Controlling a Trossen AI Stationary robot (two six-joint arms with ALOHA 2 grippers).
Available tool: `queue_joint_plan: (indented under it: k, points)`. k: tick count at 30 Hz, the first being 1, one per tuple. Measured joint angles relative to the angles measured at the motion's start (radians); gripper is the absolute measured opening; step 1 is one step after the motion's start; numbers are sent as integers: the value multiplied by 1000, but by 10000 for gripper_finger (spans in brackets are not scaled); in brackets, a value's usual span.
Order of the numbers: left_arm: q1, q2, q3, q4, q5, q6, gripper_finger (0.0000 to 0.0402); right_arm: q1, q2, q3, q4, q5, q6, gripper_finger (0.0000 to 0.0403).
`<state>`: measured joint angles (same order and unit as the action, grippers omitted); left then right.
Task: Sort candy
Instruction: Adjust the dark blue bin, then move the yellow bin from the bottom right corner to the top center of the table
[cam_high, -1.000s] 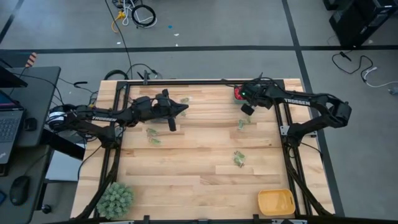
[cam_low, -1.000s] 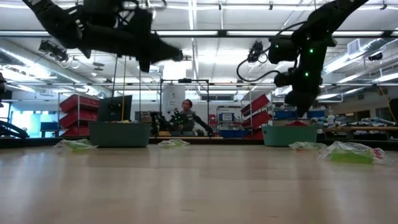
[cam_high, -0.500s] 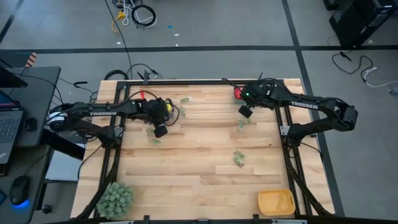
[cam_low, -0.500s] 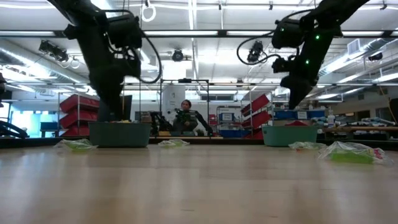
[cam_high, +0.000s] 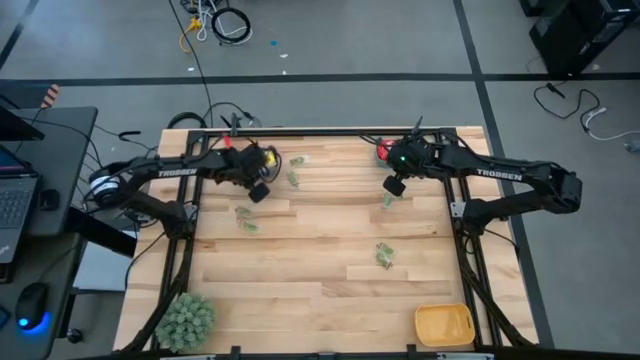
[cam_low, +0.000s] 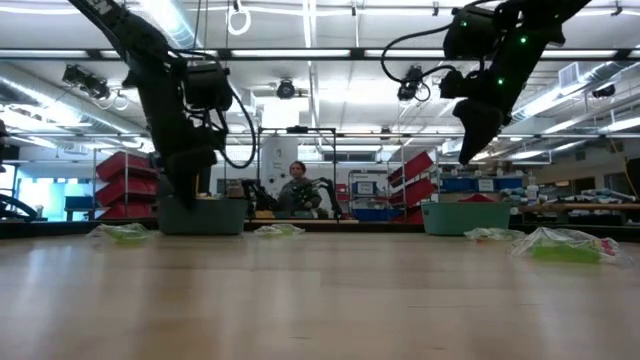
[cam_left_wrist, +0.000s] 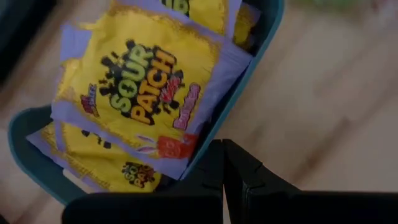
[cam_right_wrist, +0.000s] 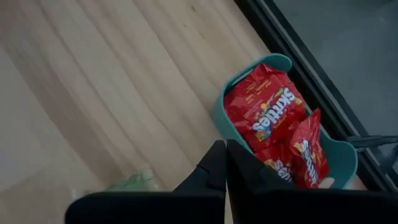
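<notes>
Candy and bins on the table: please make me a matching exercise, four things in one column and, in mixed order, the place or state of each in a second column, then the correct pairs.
Things:
1. yellow packets
2. red packets
3. pale green packets
4. yellow-orange bin

Places or states:
A. lying loose on the wooden table
B. in the teal bin below the left claw
C. at a table corner, nothing seen inside it
D. in the teal bin near the right claw

Pairs: 1-B, 2-D, 3-A, 4-C
</notes>
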<state>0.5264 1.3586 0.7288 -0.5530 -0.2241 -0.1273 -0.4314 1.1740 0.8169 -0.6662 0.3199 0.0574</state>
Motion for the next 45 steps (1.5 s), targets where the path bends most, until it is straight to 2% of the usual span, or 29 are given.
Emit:
queue_joint_plan:
  k: [4,14,19,23,27,32,39,45]
  points:
    - [82,15,0,85,17,47,0,0,0,0,-1,0,0,0]
    - [250,17,0,147,59,120,0,0,0,0,-2,0,-28,0]
    - [259,9,0,140,95,124,0,20,-1,0,-5,0,-34,0]
    - [205,-18,0,167,149,126,0,78,-12,35,-51,-50,-30,0]
    - [119,-77,0,219,151,120,0,188,-13,88,-141,-148,21,0]
    - [1,-135,0,316,151,95,0,391,-13,98,-203,-253,123,0]
    - [-110,-144,0,425,151,98,0,702,-1,99,-225,-264,339,1]
    - [-147,-144,0,431,151,123,0,943,60,99,-213,-270,600,14]
